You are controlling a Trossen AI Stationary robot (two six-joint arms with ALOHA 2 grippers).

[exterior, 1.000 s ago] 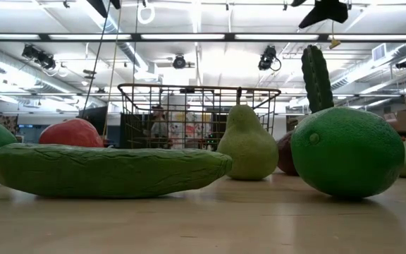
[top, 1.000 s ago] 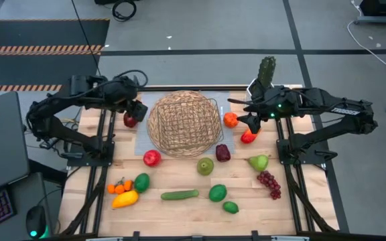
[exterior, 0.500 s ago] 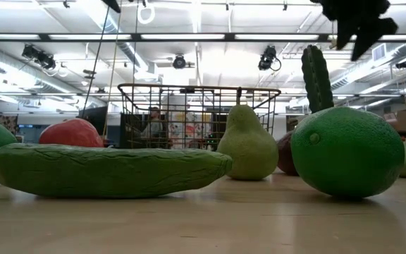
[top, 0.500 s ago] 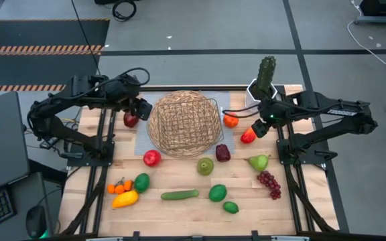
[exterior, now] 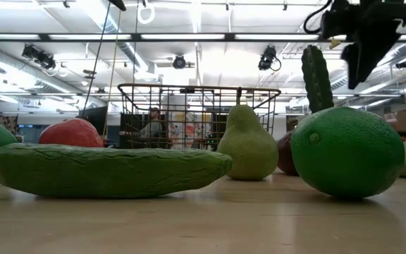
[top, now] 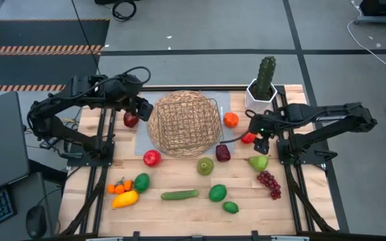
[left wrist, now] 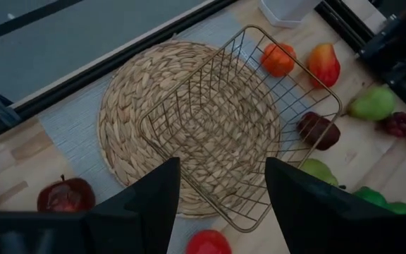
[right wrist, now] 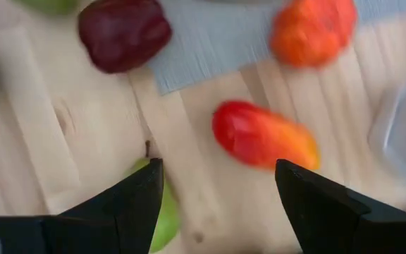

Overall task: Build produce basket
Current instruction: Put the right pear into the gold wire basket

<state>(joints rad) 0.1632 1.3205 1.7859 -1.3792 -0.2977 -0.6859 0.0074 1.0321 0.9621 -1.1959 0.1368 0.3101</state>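
The basket [top: 184, 124] is a gold wire frame [left wrist: 259, 106] standing on a round woven mat [left wrist: 129, 106] at the table's far middle. Produce lies scattered around it on the wood. My left gripper [left wrist: 221, 190] hangs open above the basket's left side [top: 139, 107], nothing between its fingers. My right gripper [right wrist: 220, 190] is open and points down over a red-orange fruit [right wrist: 265, 135] right of the basket [top: 248, 138]. It touches nothing. The low view shows it high at the right [exterior: 365, 42].
A cactus in a white pot [top: 261, 87] stands at the far right. An orange [top: 230, 120], dark plum [top: 223, 152], green pear [top: 259, 161] and grapes [top: 269, 183] lie near my right gripper. A cucumber [top: 179, 195], limes [top: 218, 193] and apples [top: 152, 158] lie nearer.
My right gripper has sunk toward the table and moved toward the near edge, from beside the cactus pot to above the red-orange fruit, rolling and tipping more steeply down as it went. Its fingers stay open.
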